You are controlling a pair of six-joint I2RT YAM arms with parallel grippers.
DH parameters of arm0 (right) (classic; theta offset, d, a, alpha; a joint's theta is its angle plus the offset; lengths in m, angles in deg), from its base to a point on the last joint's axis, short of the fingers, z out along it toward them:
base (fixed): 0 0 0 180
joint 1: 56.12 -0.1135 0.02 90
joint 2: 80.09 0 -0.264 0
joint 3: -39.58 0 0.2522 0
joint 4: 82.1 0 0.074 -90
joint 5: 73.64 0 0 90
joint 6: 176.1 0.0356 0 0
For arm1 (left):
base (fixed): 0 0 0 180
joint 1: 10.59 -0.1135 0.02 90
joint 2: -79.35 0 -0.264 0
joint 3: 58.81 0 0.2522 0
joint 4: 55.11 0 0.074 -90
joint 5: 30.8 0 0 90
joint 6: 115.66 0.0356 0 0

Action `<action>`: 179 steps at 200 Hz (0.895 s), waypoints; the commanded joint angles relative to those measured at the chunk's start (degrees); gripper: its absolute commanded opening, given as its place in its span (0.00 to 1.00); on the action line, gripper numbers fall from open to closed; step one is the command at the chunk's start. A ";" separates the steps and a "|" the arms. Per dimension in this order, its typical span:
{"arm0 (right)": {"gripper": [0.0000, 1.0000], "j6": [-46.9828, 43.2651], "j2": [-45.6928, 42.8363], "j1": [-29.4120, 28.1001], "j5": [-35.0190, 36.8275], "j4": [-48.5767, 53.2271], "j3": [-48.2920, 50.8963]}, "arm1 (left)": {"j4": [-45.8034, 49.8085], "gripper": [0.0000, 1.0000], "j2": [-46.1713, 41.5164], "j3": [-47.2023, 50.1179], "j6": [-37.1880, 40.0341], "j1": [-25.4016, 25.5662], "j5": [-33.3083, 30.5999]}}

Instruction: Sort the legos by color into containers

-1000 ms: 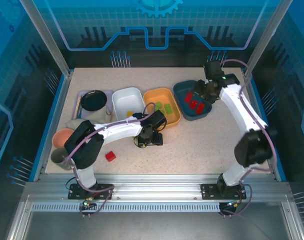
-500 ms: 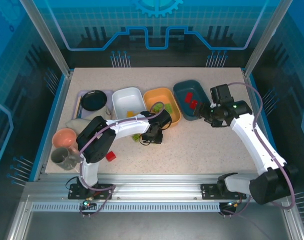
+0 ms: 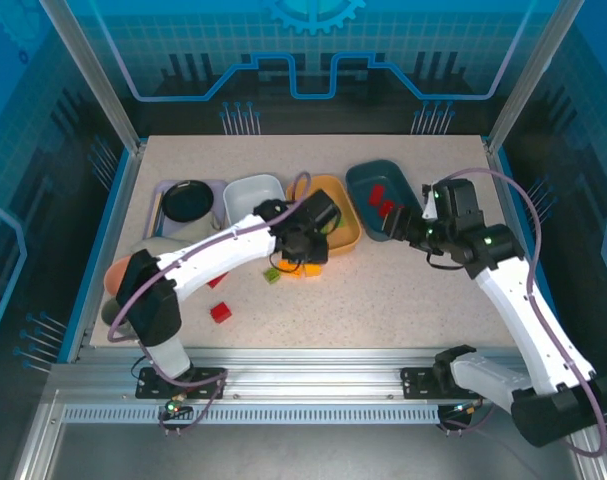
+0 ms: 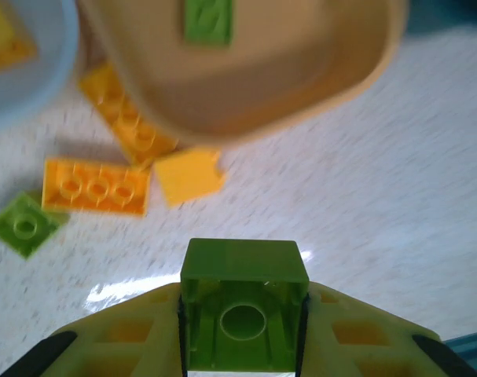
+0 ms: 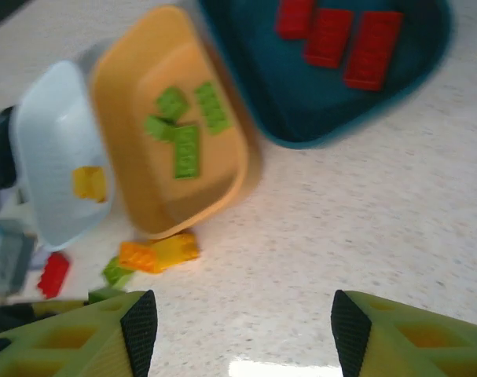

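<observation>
Three trays are sitting in a row in the overhead view, the white tray (image 3: 251,192), the orange tray (image 3: 341,212) and the teal tray (image 3: 395,180). The left gripper (image 3: 305,246) is hanging at the orange tray's near edge, the right gripper (image 3: 403,228) is hovering just beside the teal one, and a red brick (image 3: 220,312) is lying loose on the table (image 3: 403,290). Over to the left wrist: the fingers (image 4: 128,334) are pinching a green brick (image 4: 244,275) by its sides, part-closed, its hollow underside facing the lens, with the orange tray just ahead and orange bricks (image 4: 97,187) lying beside its wall. On the right wrist, the jaws are standing wide with nothing between them, and red bricks (image 5: 332,35) are already lying in the teal tray. Trouble I'm watching for: the green brick is riding close to the tray wall, so an early release is risking a bounce off the rim, and a clipped rim is risking the tray shoving those loose bricks about.
</observation>
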 commanded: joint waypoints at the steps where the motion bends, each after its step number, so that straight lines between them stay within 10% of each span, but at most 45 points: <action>1: 0.67 -5.01 -0.91 -3.96 -4.15 -7.18 0.72 | 2.40 0.30 2.45 -5.26 1.45 -4.55 2.61; 79: 0.67 -3.27 0.37 -5.10 -1.05 -5.06 0.65 | 3.96 0.32 29.79 -32.62 2.44 -9.08 12.79; 179: 0.67 -2.79 2.70 -5.14 -1.55 -4.63 2.51 | 0.98 0.42 36.05 -30.32 0.09 -9.57 16.90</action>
